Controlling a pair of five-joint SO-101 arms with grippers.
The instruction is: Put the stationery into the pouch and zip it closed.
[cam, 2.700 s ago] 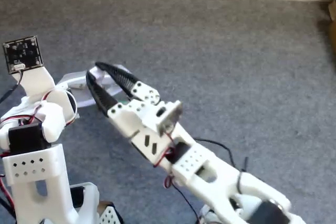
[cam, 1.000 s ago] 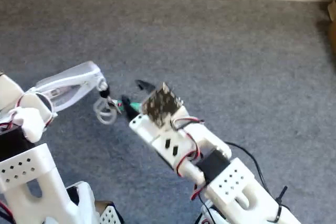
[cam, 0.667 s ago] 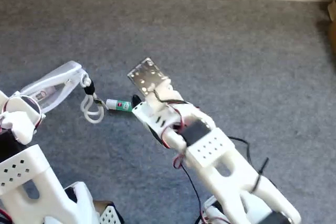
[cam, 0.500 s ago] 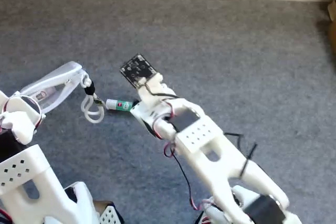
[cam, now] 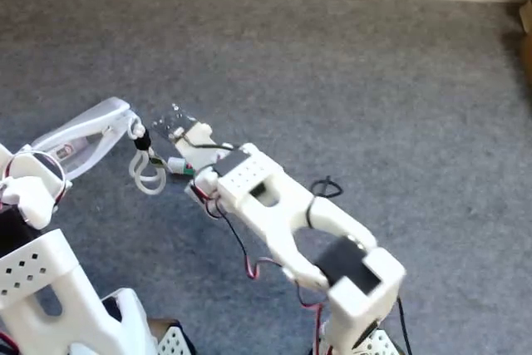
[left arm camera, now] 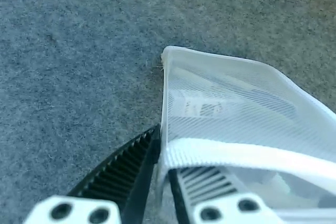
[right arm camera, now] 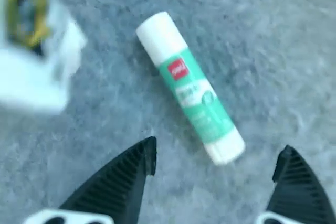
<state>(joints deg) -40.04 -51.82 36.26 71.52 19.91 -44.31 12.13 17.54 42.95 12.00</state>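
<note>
Pinching one edge of the white net pouch [left arm camera: 236, 114] with the left gripper [left arm camera: 164, 149]; squeezing both black toothed fingers [left arm camera: 123, 169] tight on the net, one on each side of it; holding the pouch out slanted at the left of the high view, over the grey table [cam: 374, 81]; showing something pale through the net, too dim to name; cannot tell whether zipped or unzipped; trailing a white cord loop [cam: 148, 174] from the pouch's far end, away from the left gripper; leaving a glue stick [right arm camera: 189, 87] flat on the table just beside that loop, green in the middle and white at both ends; not in the pouch yet; hanging right above the glue stick with the right gripper [right arm camera: 218, 153]; spreading its jaws wide, let go, grasping nothing; setting one black finger [right arm camera: 123, 174] to each side of the stick's one white end; covering most of the stick in the high view with the white right arm [cam: 274, 197], so just a small bit of green and white peeking out by the loop.
</note>
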